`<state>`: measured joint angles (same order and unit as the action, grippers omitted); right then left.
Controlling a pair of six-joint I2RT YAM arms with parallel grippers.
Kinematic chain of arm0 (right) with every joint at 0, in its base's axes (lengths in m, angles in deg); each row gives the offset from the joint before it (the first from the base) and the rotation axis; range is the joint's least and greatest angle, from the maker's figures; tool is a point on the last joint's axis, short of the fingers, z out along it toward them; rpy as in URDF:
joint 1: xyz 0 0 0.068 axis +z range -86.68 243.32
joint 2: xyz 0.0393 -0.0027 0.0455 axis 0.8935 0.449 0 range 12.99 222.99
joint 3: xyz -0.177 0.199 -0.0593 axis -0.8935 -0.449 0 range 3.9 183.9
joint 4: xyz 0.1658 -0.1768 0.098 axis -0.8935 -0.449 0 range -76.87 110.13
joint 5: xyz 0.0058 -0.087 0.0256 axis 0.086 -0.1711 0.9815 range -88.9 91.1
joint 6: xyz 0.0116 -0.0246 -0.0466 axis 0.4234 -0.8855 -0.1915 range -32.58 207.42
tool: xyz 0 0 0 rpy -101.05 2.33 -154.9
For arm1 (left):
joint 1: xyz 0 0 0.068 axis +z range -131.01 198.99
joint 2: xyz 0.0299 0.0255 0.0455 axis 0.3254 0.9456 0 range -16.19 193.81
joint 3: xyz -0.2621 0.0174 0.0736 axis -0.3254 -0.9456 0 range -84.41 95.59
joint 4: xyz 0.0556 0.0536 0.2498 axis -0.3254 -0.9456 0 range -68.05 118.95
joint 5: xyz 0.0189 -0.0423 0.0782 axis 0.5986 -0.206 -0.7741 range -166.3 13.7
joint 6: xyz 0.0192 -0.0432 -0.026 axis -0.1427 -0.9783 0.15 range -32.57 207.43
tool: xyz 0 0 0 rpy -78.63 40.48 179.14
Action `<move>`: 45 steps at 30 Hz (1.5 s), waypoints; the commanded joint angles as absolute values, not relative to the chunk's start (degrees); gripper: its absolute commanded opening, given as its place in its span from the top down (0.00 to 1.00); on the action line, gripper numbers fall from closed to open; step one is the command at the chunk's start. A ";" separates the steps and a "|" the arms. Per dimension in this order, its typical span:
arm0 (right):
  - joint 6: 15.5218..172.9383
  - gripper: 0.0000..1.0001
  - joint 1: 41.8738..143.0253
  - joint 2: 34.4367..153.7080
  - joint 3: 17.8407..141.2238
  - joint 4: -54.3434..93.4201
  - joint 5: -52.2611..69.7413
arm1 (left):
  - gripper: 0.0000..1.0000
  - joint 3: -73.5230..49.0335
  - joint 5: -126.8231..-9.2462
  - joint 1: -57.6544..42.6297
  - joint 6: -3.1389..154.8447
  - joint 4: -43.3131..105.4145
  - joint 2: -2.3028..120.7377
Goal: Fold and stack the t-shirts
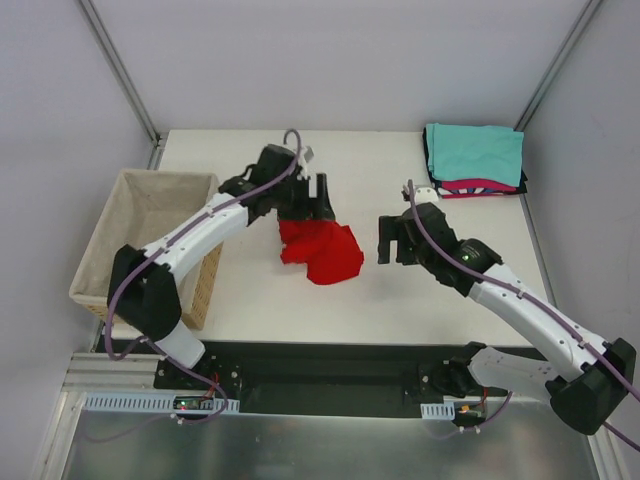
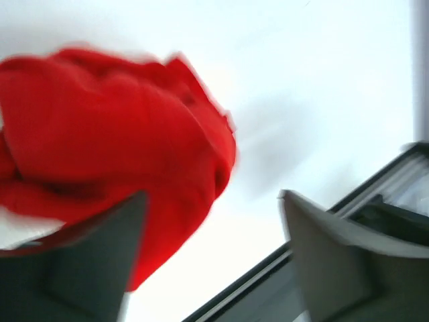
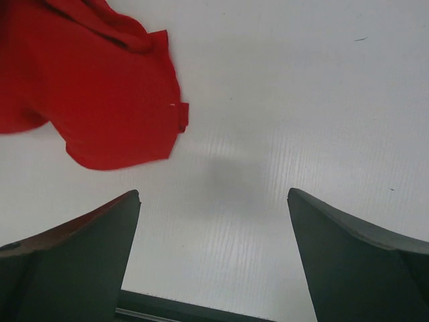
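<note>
A bright red t-shirt [image 1: 322, 252] falls crumpled towards the middle of the white table [image 1: 380, 160]. My left gripper [image 1: 312, 212] hovers at the t-shirt's far edge. In the blurred left wrist view the left gripper [image 2: 213, 194] is open, bare table shows in the gap, and the red t-shirt [image 2: 114, 141] lies past its left finger. My right gripper [image 1: 395, 255] stands open to the right of the t-shirt. The right wrist view shows the gripper [image 3: 213, 192] over bare table, with the red t-shirt [image 3: 100, 94] at upper left. Folded t-shirts are stacked at the far right corner, teal [image 1: 475, 152] over magenta-pink [image 1: 480, 186] and black [image 1: 429, 160].
A wicker basket [image 1: 205, 285] with beige lining stands on the table's left side, beside the left arm. Grey walls close in the back and sides. A black rail [image 1: 330, 365] with the arm bases runs along the near edge.
</note>
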<state>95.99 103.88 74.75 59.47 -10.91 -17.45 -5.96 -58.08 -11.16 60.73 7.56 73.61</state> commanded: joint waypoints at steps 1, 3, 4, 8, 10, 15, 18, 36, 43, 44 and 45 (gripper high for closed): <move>96.91 0.03 104.02 72.50 60.41 -14.84 -22.10 | 0.01 -9.18 -65.48 -14.06 60.36 9.96 74.60; 96.82 0.03 104.02 71.97 60.32 -15.11 -22.19 | 0.01 -8.39 -65.40 -13.97 61.24 9.79 73.55; 96.73 0.03 104.10 71.97 60.41 -15.02 -22.28 | 0.01 -7.69 -65.40 -14.06 61.59 9.35 71.81; 96.82 0.03 104.02 72.84 61.46 -14.85 -21.40 | 0.01 1.42 -63.55 -14.06 64.31 5.05 67.40; 97.00 0.04 104.10 73.37 61.99 -14.58 -20.53 | 0.01 4.69 -64.34 -14.06 64.93 2.24 64.59; 97.08 0.03 104.37 74.69 61.99 -13.27 -18.77 | 0.01 14.54 -77.49 -13.71 65.64 -14.36 61.25; 97.52 0.03 104.63 75.57 61.55 -12.39 -17.80 | 0.01 15.96 -87.35 -11.96 63.97 -22.72 60.02; 97.43 0.03 105.51 75.48 60.15 -11.60 -17.36 | 0.01 -9.79 -90.70 2.99 58.08 -25.11 48.85; 97.43 0.04 105.69 74.96 59.97 -11.86 -17.80 | 0.01 -12.79 -88.70 4.13 60.62 -20.36 53.06; 97.43 0.03 105.69 74.87 59.71 -11.77 -17.88 | 0.01 -12.17 -88.60 4.39 61.06 -20.10 54.03; 97.35 0.03 105.69 74.87 59.53 -11.77 -17.97 | 0.01 -11.38 -88.60 4.48 61.41 -19.49 56.12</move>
